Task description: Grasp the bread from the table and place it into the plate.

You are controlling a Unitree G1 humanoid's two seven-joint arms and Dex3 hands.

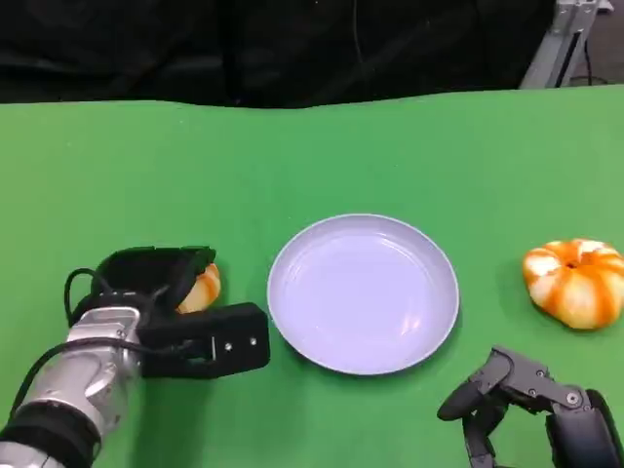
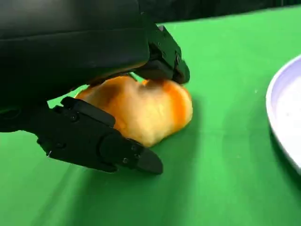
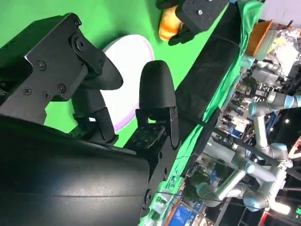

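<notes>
The small golden-orange bread roll (image 2: 146,110) lies on the green cloth surface (image 1: 292,166) at about nine o'clock from the round pale-lilac plate (image 1: 363,292), well apart from its rim. The left robot hand (image 1: 175,302) is closing on it — fingers above, thumb below. It looks light, soft and easily squashed, so a gentle grip across its middle suits. The right robot hand (image 1: 526,395) rests with fingers apart, holding nothing.

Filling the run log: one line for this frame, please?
phase: grasping | left robot hand: closing around bread, bread on table | right robot hand: idle, holds nothing | plate: empty | second bread: untouched
</notes>
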